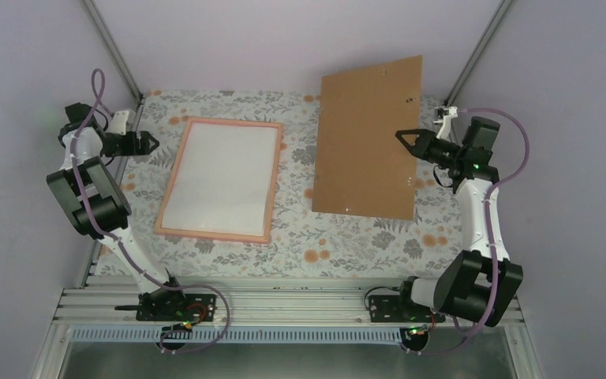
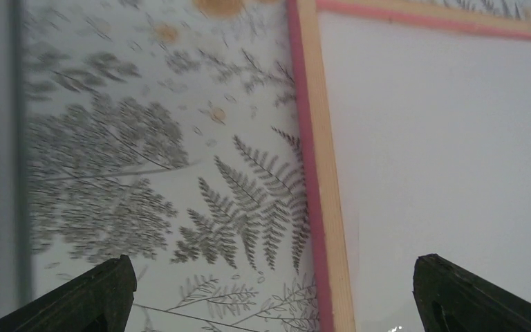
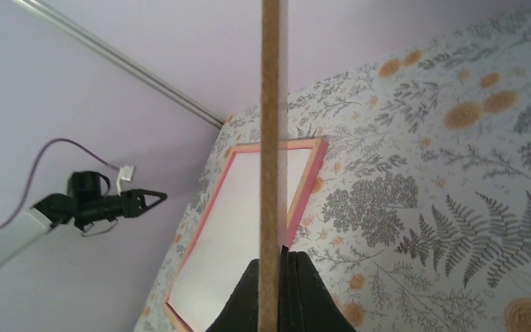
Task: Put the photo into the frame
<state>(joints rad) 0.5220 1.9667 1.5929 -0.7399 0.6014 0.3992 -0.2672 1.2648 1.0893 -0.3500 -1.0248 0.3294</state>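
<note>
The pink-orange frame lies flat on the floral cloth, left of centre, and a plain white sheet fills it. The photo is out of view; no printed picture shows. My right gripper is shut on the right edge of a brown backing board, which hangs above the table's right half. In the right wrist view the board stands edge-on between the shut fingers. My left gripper hovers open and empty just left of the frame's far left corner, its jaws above the cloth.
The floral cloth covers the table. Metal corner posts and lilac walls close in the back and sides. Small metal tabs sit on the board's face. The aluminium rail with both arm bases runs along the near edge.
</note>
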